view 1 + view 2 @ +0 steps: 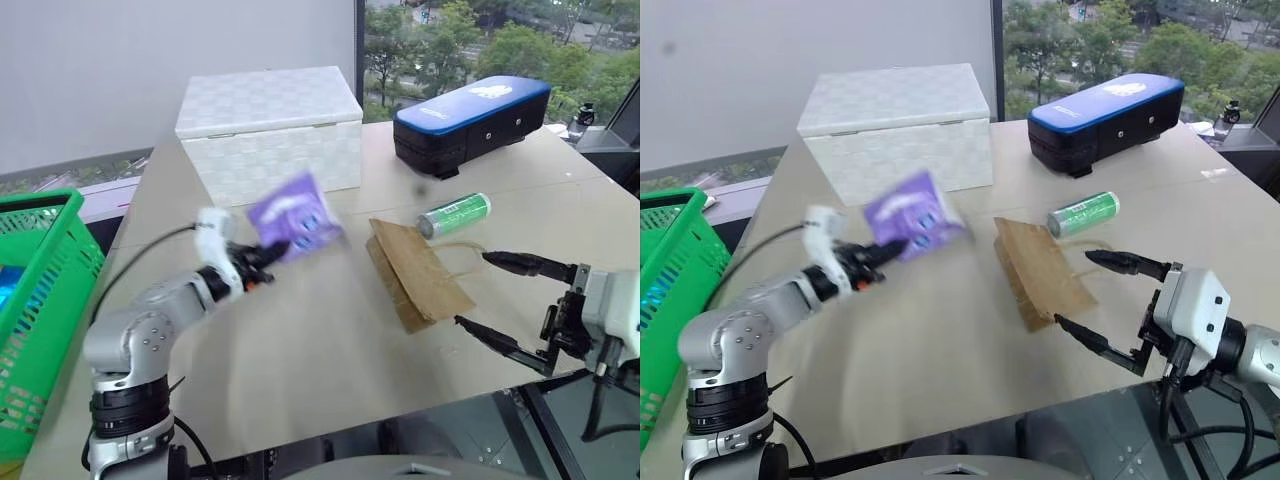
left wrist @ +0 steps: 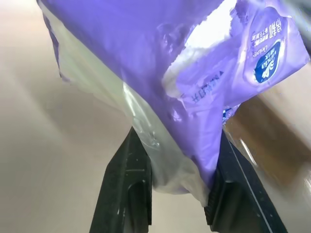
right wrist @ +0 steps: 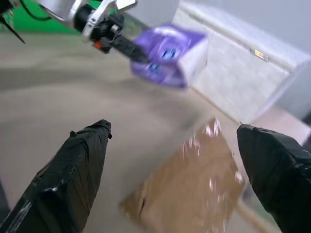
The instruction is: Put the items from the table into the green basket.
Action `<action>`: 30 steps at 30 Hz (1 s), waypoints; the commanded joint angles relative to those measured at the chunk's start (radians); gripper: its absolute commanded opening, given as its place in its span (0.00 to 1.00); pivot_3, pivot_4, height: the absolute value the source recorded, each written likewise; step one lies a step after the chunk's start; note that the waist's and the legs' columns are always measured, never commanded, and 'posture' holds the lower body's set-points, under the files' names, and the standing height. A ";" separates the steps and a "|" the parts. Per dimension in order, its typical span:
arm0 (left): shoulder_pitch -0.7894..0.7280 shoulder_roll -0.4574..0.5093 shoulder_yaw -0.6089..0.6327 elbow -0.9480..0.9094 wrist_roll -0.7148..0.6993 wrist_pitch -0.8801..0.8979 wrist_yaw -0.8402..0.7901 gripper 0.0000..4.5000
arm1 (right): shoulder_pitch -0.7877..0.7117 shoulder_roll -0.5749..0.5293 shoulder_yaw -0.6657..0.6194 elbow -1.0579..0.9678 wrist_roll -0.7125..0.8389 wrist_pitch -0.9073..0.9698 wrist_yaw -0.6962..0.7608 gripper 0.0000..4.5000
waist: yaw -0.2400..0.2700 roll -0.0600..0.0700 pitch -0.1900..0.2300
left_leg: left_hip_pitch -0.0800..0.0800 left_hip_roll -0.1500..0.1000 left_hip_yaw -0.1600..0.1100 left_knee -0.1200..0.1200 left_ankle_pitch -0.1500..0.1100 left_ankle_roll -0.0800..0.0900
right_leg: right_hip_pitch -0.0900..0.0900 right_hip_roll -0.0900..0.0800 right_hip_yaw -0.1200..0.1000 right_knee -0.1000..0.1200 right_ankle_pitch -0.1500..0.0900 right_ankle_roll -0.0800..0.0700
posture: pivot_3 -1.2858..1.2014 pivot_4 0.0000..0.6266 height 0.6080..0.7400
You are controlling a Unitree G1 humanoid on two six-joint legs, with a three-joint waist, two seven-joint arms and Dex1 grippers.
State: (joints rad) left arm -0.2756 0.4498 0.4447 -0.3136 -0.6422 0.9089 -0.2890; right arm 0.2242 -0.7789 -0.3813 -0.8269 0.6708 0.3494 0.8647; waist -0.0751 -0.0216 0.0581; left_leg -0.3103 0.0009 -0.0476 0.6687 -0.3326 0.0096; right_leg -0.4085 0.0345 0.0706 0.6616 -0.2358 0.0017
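i have the left gripper (image 1: 268, 254) pinched tight on the purple tissue pack (image 1: 296, 214), and the pack is up off the table (image 1: 300, 350), held in the air in front of the white checkered box (image 1: 270, 130). from the left wrist view the two black fingers (image 2: 127, 184) clamp the soft lower edge of the pack, with the wrapper bunched between them. the pack is tilted, its printed face turned toward the head camera. the green basket (image 1: 40, 300) sits off the table's left edge, well apart from the pack, and i can see something blue lying inside it through the lattice. my right gripper (image 1: 510, 300) hovers over the near right part of the table with its fingers spread wide and nothing between them; it points across toward the brown paper bag (image 1: 415, 272). the bag lies flat on the table just beyond those fingertips, its loop handle trailing out toward the right side. the green canister (image 1: 453, 215) lies on its side just behind the bag, its silver end pointing toward the bag, and i cannot tell whether the two touch. farther back on the right stands the blue-topped black case (image 1: 470, 120), near the table's far edge and beside the white box. in the right wrist view both of that gripper's fingers (image 3: 73, 170) frame the paper bag, with the left gripper and its purple pack showing beyond it.
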 commanded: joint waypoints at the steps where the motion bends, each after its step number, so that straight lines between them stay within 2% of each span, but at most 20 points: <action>1: -0.084 0.093 0.147 0.060 0.205 -0.223 0.202 0.15 | -0.098 0.008 0.060 0.032 0.026 0.003 -0.016 1.00 | 0.011 -0.002 0.001 | 0.000 0.000 0.000 0.000 0.000 0.000 | 0.000 0.000 0.000 0.000 0.000 0.000 | 0.53 0.02 1.00; 6: -0.119 0.216 0.295 0.199 0.331 -0.267 0.363 0.15 | -0.186 0.007 0.140 0.120 0.004 -0.024 0.036 1.00 | 0.055 -0.002 0.000 | -0.001 0.000 -0.001 -0.001 0.000 0.000 | -0.004 -0.001 -0.001 -0.001 0.002 -0.004 | 0.55 0.01 1.00; 11: -0.102 0.207 0.419 0.233 0.354 -0.217 0.472 0.15 | -0.225 0.007 0.166 0.174 -0.014 -0.048 0.065 1.00 | 0.113 -0.005 -0.002 | -0.004 -0.005 -0.008 -0.001 0.000 -0.001 | -0.007 -0.011 -0.009 -0.002 0.003 -0.005 | 0.57 0.00 1.00; 13: -0.084 0.191 0.456 0.234 0.338 -0.179 0.487 0.38 | -0.230 0.007 0.173 0.183 -0.020 -0.055 0.072 1.00 | 0.130 -0.006 -0.003 | -0.006 -0.009 -0.013 -0.001 0.000 0.000 | -0.007 -0.017 -0.015 -0.003 0.003 -0.004 | 0.57 0.00 1.00; 14: -0.079 0.179 0.467 0.228 0.315 -0.150 0.479 0.44 | -0.233 0.005 0.178 0.188 -0.028 -0.054 0.071 1.00 | 0.141 -0.007 -0.003 | -0.007 -0.009 -0.014 -0.001 0.000 0.000 | -0.007 -0.018 -0.017 -0.003 0.003 -0.004 | 0.57 0.00 1.00; 16: -0.078 0.164 0.482 0.217 0.280 -0.112 0.465 0.65 | -0.234 0.002 0.182 0.190 -0.038 -0.049 0.070 1.00 | 0.156 -0.008 -0.005 | -0.010 -0.011 -0.019 0.000 0.000 -0.001 | -0.007 -0.020 -0.022 -0.003 0.003 -0.004 | 0.57 0.00 1.00; 17: -0.094 0.150 0.505 0.216 0.243 -0.072 0.463 0.70 | -0.236 -0.005 0.184 0.189 -0.033 -0.030 0.065 1.00 | 0.163 -0.009 -0.005 | -0.011 -0.011 -0.020 0.000 0.000 -0.001 | -0.007 -0.021 -0.023 -0.004 0.003 -0.004 | 0.57 0.00 1.00; 18: -0.106 0.137 0.523 0.215 0.195 -0.040 0.443 0.84 | -0.240 -0.017 0.189 0.185 -0.026 0.007 0.051 1.00 | 0.169 -0.009 -0.006 | -0.012 -0.012 -0.023 0.001 0.000 -0.001 | -0.008 -0.021 -0.025 -0.004 0.003 -0.004 | 0.57 0.00 1.00; 19: -0.113 0.128 0.537 0.212 0.161 -0.016 0.430 0.92 | -0.242 -0.025 0.192 0.182 -0.022 0.034 0.041 1.00 | 0.174 -0.009 -0.007 | -0.013 -0.012 -0.025 0.001 0.000 -0.002 | -0.008 -0.022 -0.027 -0.004 0.003 -0.004 | 0.57 0.00 1.00; 20: -0.114 0.109 0.546 0.192 0.083 0.039 0.386 0.98 | -0.246 -0.035 0.195 0.170 -0.038 0.074 0.001 1.00 | 0.176 -0.009 -0.007 | -0.014 -0.013 -0.028 0.001 0.001 -0.003 | -0.008 -0.023 -0.029 -0.003 0.003 -0.005 | 0.57 0.00 1.00; 24: 0.022 0.103 0.464 0.000 -0.244 0.211 0.073 0.98 | -0.248 -0.066 0.224 0.121 -0.146 0.199 -0.157 1.00 | 0.172 -0.007 -0.009 | -0.015 -0.014 -0.032 0.001 0.004 -0.009 | -0.008 -0.023 -0.032 -0.002 0.003 -0.005 | 0.56 0.01 1.00; 26: 0.101 0.096 0.412 -0.121 -0.378 0.216 -0.068 0.98 | -0.235 -0.077 0.243 0.100 -0.192 0.273 -0.221 1.00 | 0.170 -0.004 -0.011 | -0.015 -0.015 -0.031 0.001 0.005 -0.009 | -0.008 -0.025 -0.032 -0.003 0.003 -0.005 | 0.56 0.01 1.00; 28: 0.183 0.100 0.346 -0.227 -0.430 0.174 -0.184 0.98 | -0.228 -0.078 0.269 0.096 -0.250 0.323 -0.284 1.00 | 0.166 -0.002 -0.011 | -0.016 -0.016 -0.031 0.001 0.005 -0.009 | -0.008 -0.025 -0.031 -0.004 0.003 -0.005 | 0.55 0.03 1.00; 30: 0.280 0.170 0.238 -0.307 -0.426 0.161 -0.323 0.98 | -0.209 -0.079 0.301 0.086 -0.259 0.382 -0.304 1.00 | 0.153 -0.002 -0.011 | -0.016 -0.016 -0.030 0.001 0.005 -0.009 | -0.008 -0.025 -0.031 -0.004 0.003 -0.005 | 0.54 0.03 1.00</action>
State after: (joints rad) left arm -0.0127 0.5724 0.7300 -0.5429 -1.0458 1.0948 -0.5087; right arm 0.0092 -0.8484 -0.0884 -0.7084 0.4311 0.6920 0.5886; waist 0.0778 -0.0241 0.0470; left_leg -0.3257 -0.0147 -0.0772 0.6693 -0.3277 0.0006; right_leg -0.4167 0.0100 0.0395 0.6584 -0.2339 -0.0048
